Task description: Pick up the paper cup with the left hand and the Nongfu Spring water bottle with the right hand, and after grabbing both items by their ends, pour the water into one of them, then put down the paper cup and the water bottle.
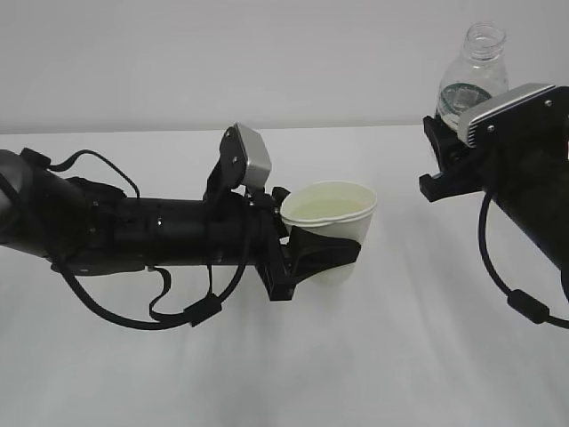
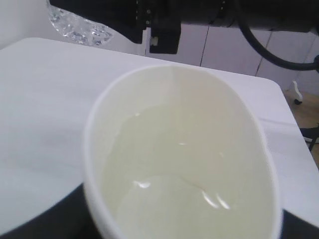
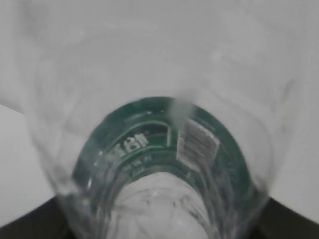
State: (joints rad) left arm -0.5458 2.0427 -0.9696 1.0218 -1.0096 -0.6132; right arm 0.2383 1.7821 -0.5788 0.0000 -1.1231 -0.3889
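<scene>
The cream paper cup [image 1: 331,221] is held above the white table, upright, with my left gripper [image 1: 331,253] shut on its lower wall. In the left wrist view the paper cup [image 2: 174,149] fills the frame, and clear water [image 2: 184,199] lies in it. The gripper's dark fingers [image 2: 40,219] show at the lower corners. Up at the right, the Nongfu Spring water bottle [image 1: 471,76] stands upright and capless, with my right gripper [image 1: 449,147] shut on its lower part. Its green label [image 3: 159,144] shows through the clear plastic in the right wrist view. Cup and bottle are apart.
The white table [image 1: 267,374] stretches below both arms, with a plain wall behind. In the left wrist view the table's far edge [image 2: 279,84] shows, with cabinets beyond it. The right arm [image 2: 209,15] and the bottle's base [image 2: 79,27] hang beyond the cup's far side.
</scene>
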